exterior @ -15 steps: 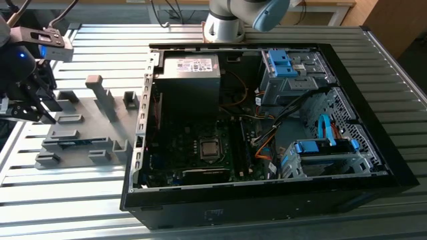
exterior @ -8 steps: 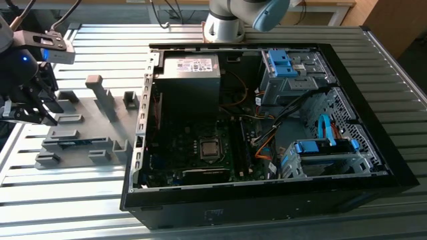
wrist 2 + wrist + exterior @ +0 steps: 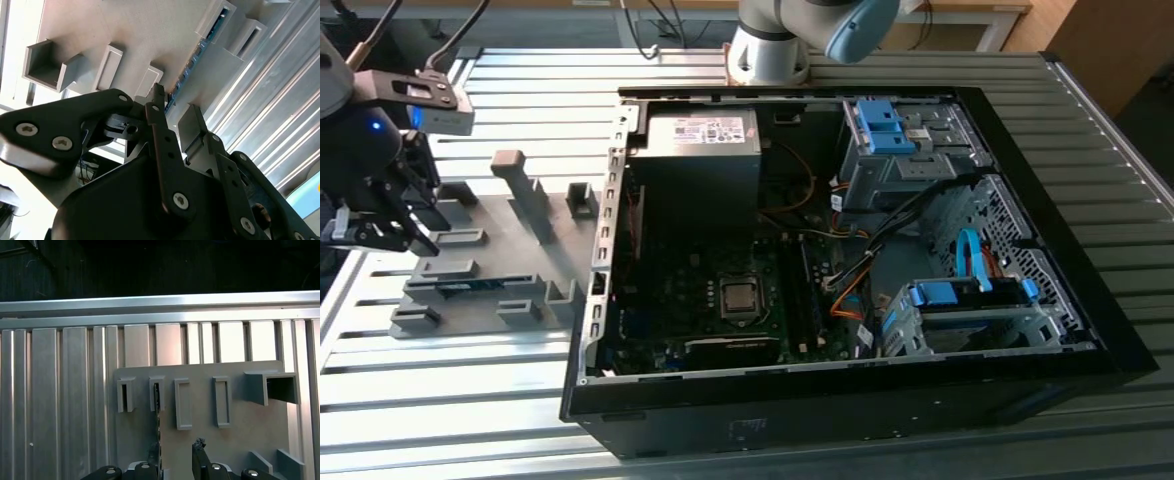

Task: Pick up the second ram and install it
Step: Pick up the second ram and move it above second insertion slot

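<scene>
Above the gray plastic holder plate (image 3: 250, 425) my black gripper (image 3: 177, 456) hangs, jaws partly open and empty; the thin blue ram stick (image 3: 198, 52) sits in its slots, not yet picked.

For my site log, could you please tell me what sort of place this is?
Likely a robotics lab bench for PC assembly: an open computer case lies on a ribbed metal table, beside a holder tray carrying the second ram.

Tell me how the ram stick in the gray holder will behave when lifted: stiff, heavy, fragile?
The second ram is a thin board standing on edge in the gray holder, so probably stiff and light. So thin, it is likely fragile if twisted. Held in slots, it may bind unless lifted straight.
</scene>
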Controlling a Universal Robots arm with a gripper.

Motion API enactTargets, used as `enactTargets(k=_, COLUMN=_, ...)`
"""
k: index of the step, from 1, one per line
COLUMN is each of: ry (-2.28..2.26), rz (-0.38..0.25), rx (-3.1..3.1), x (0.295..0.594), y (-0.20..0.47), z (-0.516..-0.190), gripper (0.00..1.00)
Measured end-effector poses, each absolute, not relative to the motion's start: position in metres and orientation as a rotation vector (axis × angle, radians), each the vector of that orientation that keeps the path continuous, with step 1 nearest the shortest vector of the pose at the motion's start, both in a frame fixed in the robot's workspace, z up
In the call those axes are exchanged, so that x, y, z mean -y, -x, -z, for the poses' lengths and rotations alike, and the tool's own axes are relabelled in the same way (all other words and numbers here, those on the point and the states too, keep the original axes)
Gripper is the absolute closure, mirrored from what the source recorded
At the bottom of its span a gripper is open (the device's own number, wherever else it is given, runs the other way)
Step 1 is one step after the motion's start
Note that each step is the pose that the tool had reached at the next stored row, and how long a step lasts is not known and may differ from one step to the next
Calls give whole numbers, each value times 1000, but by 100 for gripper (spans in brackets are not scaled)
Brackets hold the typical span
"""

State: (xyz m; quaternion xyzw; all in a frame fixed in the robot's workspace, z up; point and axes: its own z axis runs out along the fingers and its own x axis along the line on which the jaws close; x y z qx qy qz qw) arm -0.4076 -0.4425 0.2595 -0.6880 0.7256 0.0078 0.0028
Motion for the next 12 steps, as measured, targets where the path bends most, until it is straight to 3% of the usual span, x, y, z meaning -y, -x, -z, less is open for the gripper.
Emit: enactTargets(k=12, ry=2158, rz=-24, rx=-2276, x=447, y=408, z=-246, gripper=61)
